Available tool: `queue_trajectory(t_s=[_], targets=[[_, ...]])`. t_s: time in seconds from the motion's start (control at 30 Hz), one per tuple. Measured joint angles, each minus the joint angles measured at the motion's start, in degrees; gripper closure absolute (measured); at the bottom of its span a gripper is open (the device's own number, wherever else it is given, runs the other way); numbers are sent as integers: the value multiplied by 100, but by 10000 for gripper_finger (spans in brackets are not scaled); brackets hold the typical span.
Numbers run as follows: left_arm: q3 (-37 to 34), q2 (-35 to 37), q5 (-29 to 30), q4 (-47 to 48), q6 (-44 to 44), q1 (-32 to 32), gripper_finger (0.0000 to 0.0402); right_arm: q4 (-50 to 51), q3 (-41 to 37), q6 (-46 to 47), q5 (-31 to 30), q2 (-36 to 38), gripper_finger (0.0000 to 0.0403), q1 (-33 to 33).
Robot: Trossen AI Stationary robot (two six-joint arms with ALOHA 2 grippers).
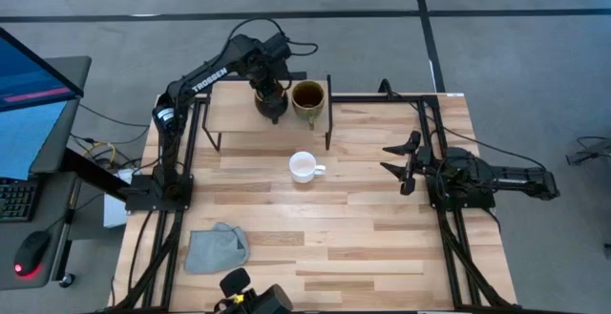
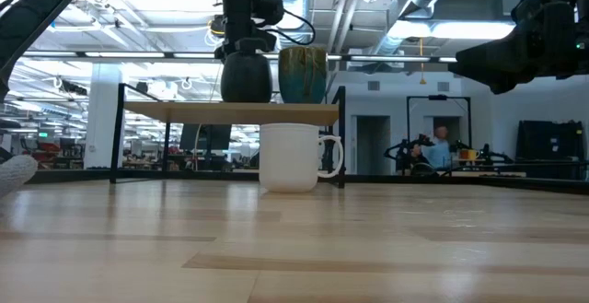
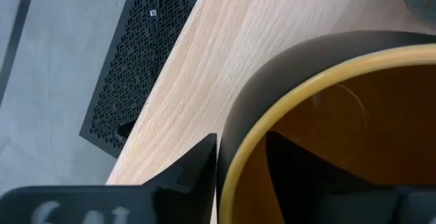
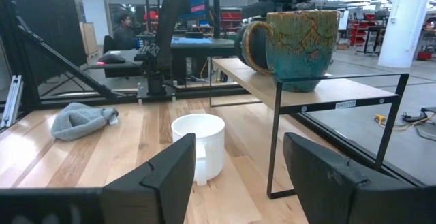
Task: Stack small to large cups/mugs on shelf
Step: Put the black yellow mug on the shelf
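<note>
The dark mug (image 1: 271,107) with its orange-yellow inside stands upright on the light-wood shelf (image 1: 234,114) at the far side. The olive-tan mug (image 1: 307,96) stands right beside it, also on its base. My left gripper (image 3: 238,142) points steeply down over the dark mug (image 2: 246,77). It is open, with one finger inside the mug and one outside. The small white mug (image 1: 303,167) stands on the tabletop in front of the shelf. My right gripper (image 1: 399,161) waits open at the table's right side, level, with nothing between its fingers. My left gripper straddles the dark mug's rim (image 3: 228,176) from above. The inner finger (image 3: 300,173) stands apart from the wall, with a strip of yellow showing between them. Whether the outer finger (image 3: 197,166) touches the dark outer wall, I cannot tell. The mug rests on the shelf.
A grey-blue cloth (image 1: 216,247) lies crumpled near the table's front left. The shelf's black legs (image 4: 274,142) stand just behind the white mug (image 4: 199,146). Bare tabletop stretches across the middle and front right.
</note>
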State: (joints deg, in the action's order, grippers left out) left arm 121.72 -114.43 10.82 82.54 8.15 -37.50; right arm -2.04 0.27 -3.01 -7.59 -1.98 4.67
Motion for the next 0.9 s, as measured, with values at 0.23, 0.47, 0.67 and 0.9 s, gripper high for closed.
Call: queue_trajectory(t_s=[0.23, 0.47, 0.67, 0.9], targets=[[-1, 0, -5, -173, 158, 0, 267, -1, -1, -2, -1, 0, 158, -2], [1, 0, -367, -420, 443, -1, 267, 0, 0, -2, -1, 0, 158, 0], [1, 0, -486, -537, 476, 0, 267, 0, 0, -1, -1, 0, 158, 0], [1, 0, -591, -538, 493, 0, 267, 0, 1, 0, -1, 0, 158, 0]])
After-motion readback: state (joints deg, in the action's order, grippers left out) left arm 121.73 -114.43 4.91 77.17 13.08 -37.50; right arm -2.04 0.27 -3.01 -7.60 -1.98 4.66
